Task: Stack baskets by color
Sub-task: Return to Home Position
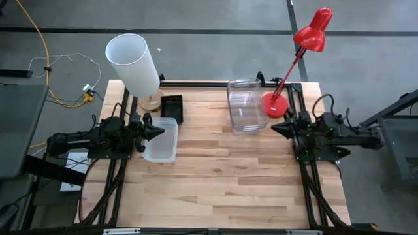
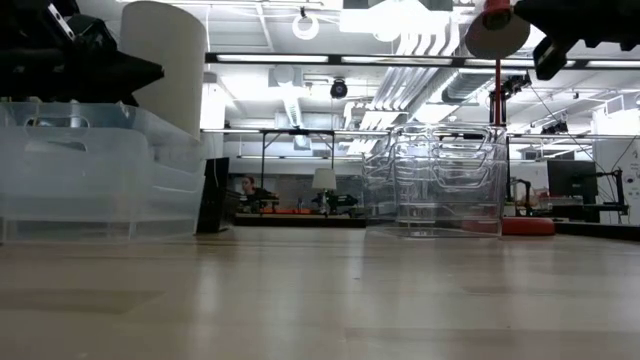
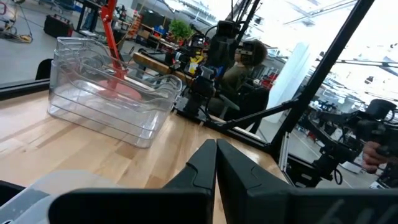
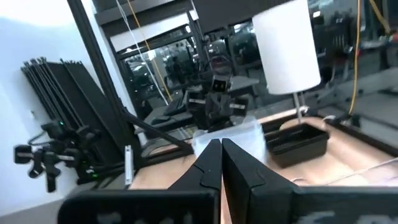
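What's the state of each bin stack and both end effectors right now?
Clear rectangular plastic bins: nested stack, upright, beside red desk lamp base.
Frosted white translucent plastic bins: nested stack, upright.
Small black perforated plastic bin: upright, free; count unclear.
Left end effector: shut, empty, over the frosted bins.
Right end effector: shut, empty.

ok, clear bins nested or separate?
Nested: the clear bins form one upright stack, several rims layered in the low view, beside the lamp base.

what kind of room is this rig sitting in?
Probably an open robotics lab or workshop: exposed ceiling ducts and strip lights, a concrete floor with a loose yellow cable, and a person at a cluttered bench.
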Tool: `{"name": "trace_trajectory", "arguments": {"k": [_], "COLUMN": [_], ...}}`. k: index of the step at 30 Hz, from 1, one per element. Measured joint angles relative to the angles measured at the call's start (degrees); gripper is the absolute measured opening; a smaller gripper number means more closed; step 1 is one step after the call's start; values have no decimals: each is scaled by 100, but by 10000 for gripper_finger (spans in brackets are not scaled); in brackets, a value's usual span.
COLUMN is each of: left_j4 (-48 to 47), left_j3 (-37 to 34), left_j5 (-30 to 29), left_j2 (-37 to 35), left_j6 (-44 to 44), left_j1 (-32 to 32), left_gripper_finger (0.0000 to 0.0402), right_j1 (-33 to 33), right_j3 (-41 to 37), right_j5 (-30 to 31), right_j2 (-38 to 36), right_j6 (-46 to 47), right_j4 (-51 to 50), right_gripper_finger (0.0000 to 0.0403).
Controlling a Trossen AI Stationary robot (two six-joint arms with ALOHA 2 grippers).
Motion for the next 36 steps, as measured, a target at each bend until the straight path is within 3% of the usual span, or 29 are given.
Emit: {"name": "trace_trajectory", "arguments": {"k": [9,15,18,26,33,36], "left_j4": [0,2,2,2,2,1], "left_j3": [0,0,0,0,0,0], "left_j5": [0,0,0,1,0,0], "left_j2": [0,0,0,2,2,2], "left_j6": [0,0,2,2,2,2], "left_j1": [0,0,0,0,-2,-2], "left_gripper_finger": [1,1,1,1,1,1], "right_j1": [0,54,129,140,140,140], "right_j3": [-1,-807,-1230,-1530,-1530,-1530], "right_j5": [84,-118,57,513,559,558], "right_j2": [-497,-509,-512,-494,-490,-490], "right_j6": [-332,-112,-218,-498,460,443], "right_j4": [-662,499,872,440,448,448], "right_gripper_finger": [0,0,0,0,0,0]}}
